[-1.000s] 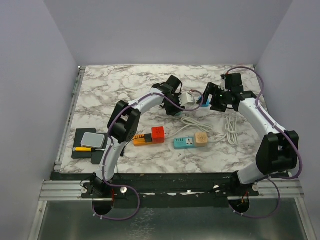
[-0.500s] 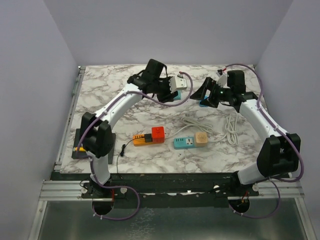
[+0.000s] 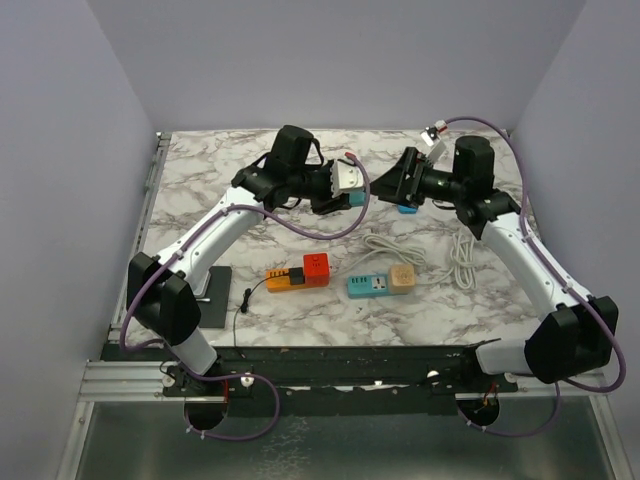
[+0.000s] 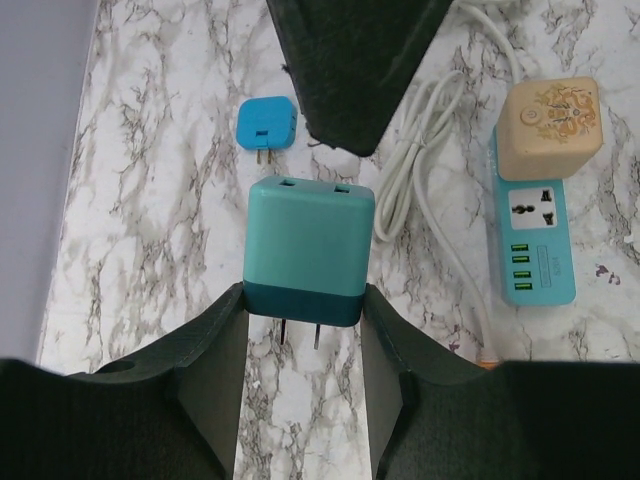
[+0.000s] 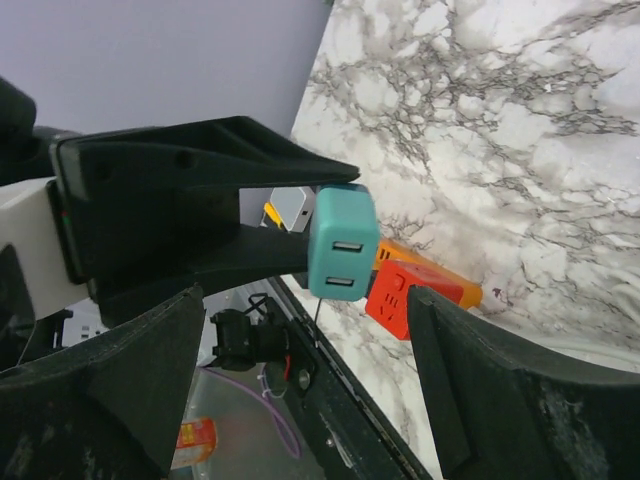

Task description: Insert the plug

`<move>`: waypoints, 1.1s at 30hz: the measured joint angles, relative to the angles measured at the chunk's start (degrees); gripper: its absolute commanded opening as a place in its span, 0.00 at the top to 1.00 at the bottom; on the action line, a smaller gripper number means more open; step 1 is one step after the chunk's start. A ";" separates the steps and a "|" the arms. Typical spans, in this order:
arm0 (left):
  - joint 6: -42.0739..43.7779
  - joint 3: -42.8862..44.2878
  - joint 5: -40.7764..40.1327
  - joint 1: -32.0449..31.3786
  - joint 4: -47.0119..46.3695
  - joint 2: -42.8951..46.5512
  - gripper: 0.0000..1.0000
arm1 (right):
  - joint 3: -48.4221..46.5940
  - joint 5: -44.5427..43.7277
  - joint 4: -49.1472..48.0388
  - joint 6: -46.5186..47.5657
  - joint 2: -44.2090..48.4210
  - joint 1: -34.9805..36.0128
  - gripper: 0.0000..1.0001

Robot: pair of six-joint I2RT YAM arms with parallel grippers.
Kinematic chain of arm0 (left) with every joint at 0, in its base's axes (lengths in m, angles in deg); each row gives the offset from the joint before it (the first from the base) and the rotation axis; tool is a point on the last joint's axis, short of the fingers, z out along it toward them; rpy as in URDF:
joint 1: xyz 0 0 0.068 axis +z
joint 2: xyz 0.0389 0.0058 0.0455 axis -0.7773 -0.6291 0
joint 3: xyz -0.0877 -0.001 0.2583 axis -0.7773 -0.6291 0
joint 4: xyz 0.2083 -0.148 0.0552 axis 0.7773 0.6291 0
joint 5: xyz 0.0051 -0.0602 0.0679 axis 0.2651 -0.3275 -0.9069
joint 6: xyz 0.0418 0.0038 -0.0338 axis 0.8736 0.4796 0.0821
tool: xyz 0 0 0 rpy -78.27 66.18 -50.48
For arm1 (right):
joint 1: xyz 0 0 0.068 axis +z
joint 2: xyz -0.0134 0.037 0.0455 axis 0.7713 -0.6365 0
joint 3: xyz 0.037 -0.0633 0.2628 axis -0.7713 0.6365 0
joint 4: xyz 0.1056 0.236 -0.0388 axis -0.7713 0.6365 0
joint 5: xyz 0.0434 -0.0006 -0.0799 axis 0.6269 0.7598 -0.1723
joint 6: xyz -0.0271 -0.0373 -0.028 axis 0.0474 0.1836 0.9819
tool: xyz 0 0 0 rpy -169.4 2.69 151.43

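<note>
The plug (image 4: 308,245) sits between the fingers of my left gripper (image 4: 303,305), above the back of the table (image 3: 200,190). My right gripper (image 3: 395,186) faces it from the right, apart from it. A small plug (image 3: 407,208) lies on the table near that gripper. Nearer me lies a cord (image 3: 400,248), then a power strip (image 3: 368,287) with an adapter (image 3: 402,277) on its right end. Left of it lies a second strip (image 3: 285,278) with a cube (image 3: 316,268) on its right end.

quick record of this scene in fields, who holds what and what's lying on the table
left gripper: shut on teal charger, prongs pointing back toward its wrist
right gripper: open, facing the charger's usb ports, not gripping it
teal power strip: flat on marble table, beige cube plugged in at one end
orange power strip: red cube on it
small blue plug: loose on the table
white cable: coiled near the right arm
</note>
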 measured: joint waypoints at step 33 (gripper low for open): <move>4.68 -3.65 -1.79 -2.08 -0.70 3.23 0.79 | -13.46 -8.04 16.06 9.38 -8.98 7.74 0.83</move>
